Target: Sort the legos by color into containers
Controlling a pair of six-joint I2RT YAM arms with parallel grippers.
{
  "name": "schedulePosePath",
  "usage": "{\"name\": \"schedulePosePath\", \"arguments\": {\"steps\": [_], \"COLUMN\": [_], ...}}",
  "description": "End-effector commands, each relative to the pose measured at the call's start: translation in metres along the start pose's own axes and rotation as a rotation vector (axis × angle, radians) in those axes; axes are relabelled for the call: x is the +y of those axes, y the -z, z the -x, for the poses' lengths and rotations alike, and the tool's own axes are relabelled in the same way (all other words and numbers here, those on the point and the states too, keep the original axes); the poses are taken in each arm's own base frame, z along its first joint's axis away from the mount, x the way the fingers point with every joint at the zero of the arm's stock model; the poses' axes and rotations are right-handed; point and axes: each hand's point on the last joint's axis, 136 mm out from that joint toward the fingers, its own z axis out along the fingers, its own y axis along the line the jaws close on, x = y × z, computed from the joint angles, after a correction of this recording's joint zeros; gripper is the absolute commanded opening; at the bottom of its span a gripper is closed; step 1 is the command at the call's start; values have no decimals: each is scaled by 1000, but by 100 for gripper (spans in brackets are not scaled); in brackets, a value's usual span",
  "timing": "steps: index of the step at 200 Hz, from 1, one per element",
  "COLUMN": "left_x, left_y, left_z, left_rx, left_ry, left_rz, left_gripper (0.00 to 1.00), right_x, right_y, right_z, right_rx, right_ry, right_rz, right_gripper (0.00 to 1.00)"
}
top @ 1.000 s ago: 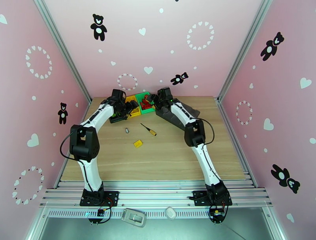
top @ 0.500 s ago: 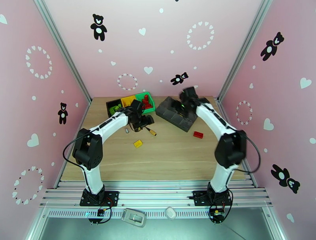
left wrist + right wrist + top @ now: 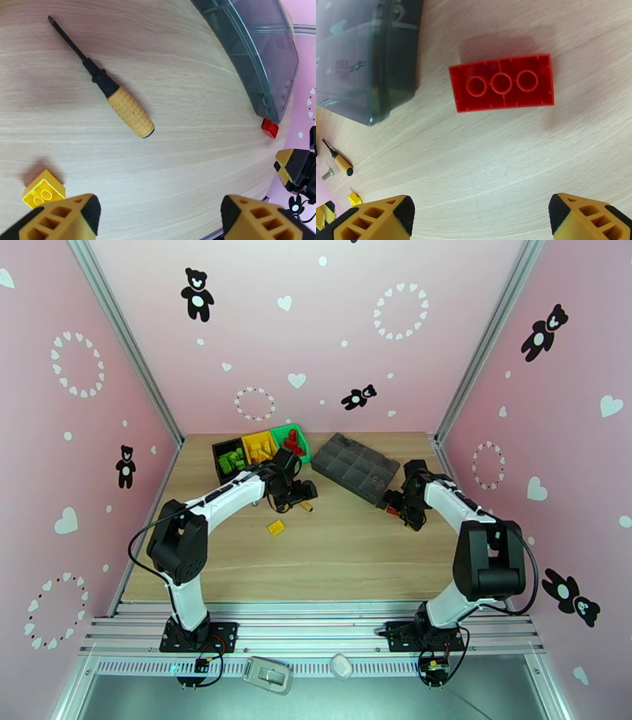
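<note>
Where the wooden tabletop [image 3: 332, 556] meets the back wall, a flat dark grey tray [image 3: 354, 466] lies at an angle on the right. To its left the three joined containers stand in a row: the black bin [image 3: 229, 457] has lime green legos in it, the yellow bin [image 3: 259, 447] yellow ones, and the green bin [image 3: 291, 441] red ones piled above its rim.

The left pincer [image 3: 158, 217] hangs over the middle of the tabletop with its jaws spread wide and nothing between them. The right pincer [image 3: 480, 219] hovers near the tray's near right corner, jaws likewise wide apart and empty.

A screwdriver [image 3: 118, 98] with a yellowish handle lies flat below the left pincer. A red brick [image 3: 501, 83] lies hollow side up on the wood under the right pincer, just beside the tray's corner. A smaller yellow brick [image 3: 42, 193] sits hollow side up near the left pincer's finger, apart from the screwdriver. A tiny silver cylinder [image 3: 328, 173] rests close to the screwdriver.
</note>
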Motion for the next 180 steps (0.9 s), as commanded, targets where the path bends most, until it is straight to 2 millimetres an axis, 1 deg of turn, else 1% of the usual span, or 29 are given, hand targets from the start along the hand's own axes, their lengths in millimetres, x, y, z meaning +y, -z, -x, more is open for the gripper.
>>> {"name": "schedulePosePath", "arguments": {"steps": [1,24,44,71,138,180], "left_x": [-3,-1,0,0,1,4], "left_y": [14,14,13,14,14,15], "left_z": [3,3,3,4,7,8], "left_rx": [-43,-44,-44,-47,-39,-33], "left_ry": [2,6,6,2,-1,1], "left_rz": [-7,-5,-3,0,5,11], "left_gripper": [86,86,86,86,86,86], "right_x": [-2,-4,-14,-21,-24,-24], "right_y": [-13,-19,-22,-24,-37,-44], "right_z": [-2,3,8,18,42,53], "right_rx": [30,37,41,28,37,40], "right_ry": [-4,-7,-9,-9,34,39], "right_rz": [-6,-39,-112,-170,-249,-244], "right_gripper": [95,95,94,94,95,88]}}
